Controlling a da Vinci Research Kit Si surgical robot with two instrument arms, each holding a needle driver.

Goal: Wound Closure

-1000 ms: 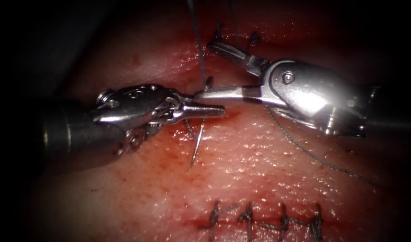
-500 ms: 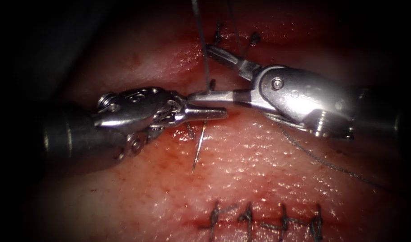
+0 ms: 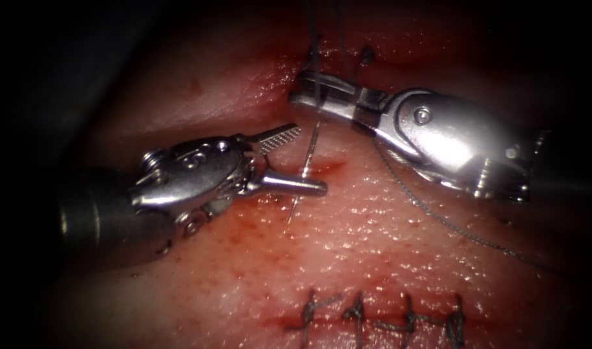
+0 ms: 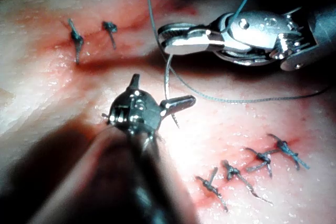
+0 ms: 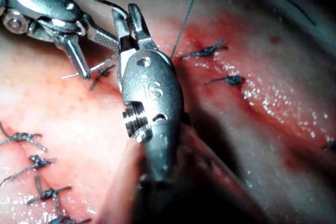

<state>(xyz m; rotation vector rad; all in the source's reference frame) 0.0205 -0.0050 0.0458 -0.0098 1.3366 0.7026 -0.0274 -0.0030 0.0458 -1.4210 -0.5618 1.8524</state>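
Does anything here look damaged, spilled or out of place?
Nothing looks broken. Red fluid smears the tissue around the cut. The right tool grips the needle near its thread end; the left tool stands open, holding nothing. The needle hangs free of the tissue.

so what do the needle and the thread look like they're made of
The needle: apparently polished metal, a thin curved sliver with bright glints, held near its upper end by the right hand, off the tissue. The thread: a fine, dull grey strand, possibly synthetic; fibre unclear.

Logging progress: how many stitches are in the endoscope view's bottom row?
4: leftmost stitch, second stitch, third stitch, rightmost stitch. Right tool holds the needle by its tail end, out of the tissue; left tool open, empty.
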